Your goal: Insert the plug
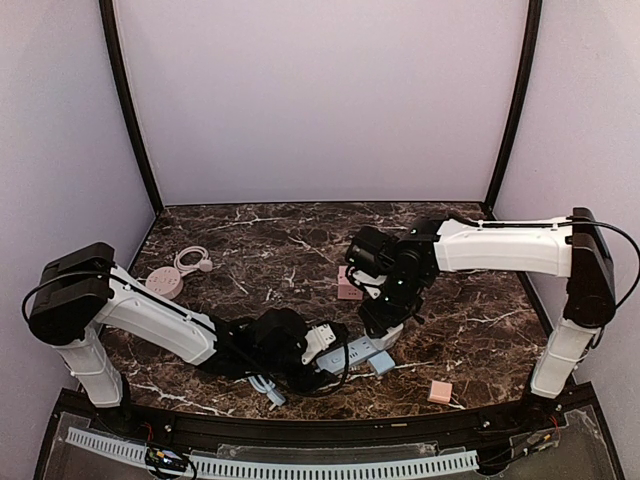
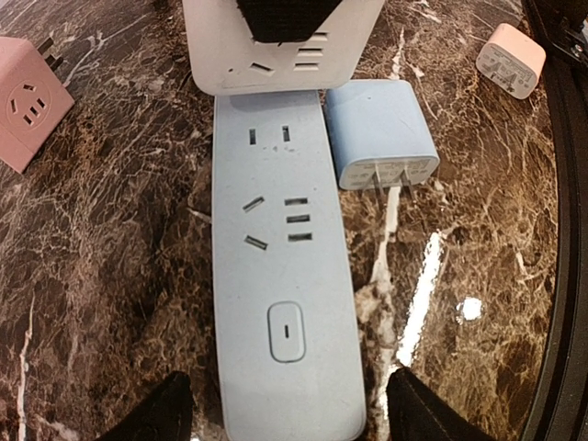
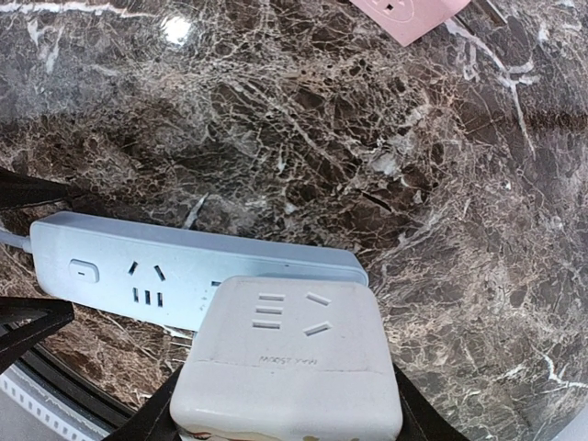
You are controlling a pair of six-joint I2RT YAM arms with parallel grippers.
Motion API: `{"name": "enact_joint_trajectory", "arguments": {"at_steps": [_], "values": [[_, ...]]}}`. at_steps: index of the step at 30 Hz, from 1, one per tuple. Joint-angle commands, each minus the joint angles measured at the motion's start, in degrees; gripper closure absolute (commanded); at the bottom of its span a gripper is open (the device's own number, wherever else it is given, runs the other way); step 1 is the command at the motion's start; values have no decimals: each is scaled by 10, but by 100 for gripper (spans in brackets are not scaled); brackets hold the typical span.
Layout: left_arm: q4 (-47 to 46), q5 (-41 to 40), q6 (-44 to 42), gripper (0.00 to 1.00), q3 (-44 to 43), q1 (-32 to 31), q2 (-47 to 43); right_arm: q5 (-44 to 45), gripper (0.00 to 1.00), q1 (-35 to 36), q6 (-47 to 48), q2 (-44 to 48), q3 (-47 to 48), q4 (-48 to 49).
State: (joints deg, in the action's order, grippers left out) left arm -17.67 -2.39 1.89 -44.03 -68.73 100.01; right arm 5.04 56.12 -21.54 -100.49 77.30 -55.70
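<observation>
Marble table [image 1: 250,240]: right claw [image 3: 285,409] clamped on white plug block [image 3: 289,354], over right end of blue power strip [image 2: 285,276]. Left claw [image 2: 289,409] open, straddling strip's left end.

White adapter [image 3: 287,354], held in my right end effector [image 3: 287,409]: one faint raised line of lettering below its socket slots, seen from my right wrist. Too soft to read, so I can make out no brand. Blue power strip [image 2: 276,276]: its switch [image 2: 287,332] carries a single short vertical bar, the only clear sign. I can read nothing else.
</observation>
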Motion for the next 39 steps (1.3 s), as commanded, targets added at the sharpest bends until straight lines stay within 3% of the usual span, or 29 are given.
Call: {"name": "enact_joint_trajectory", "arguments": {"at_steps": [1,39], "values": [[-5,8,-3,28,1,3,5,5,100,-9,-5,-4,-13,-2],[-67,22,-2,33,43,7,5,-16,100,-33,-18,-111,29,-31]]}}
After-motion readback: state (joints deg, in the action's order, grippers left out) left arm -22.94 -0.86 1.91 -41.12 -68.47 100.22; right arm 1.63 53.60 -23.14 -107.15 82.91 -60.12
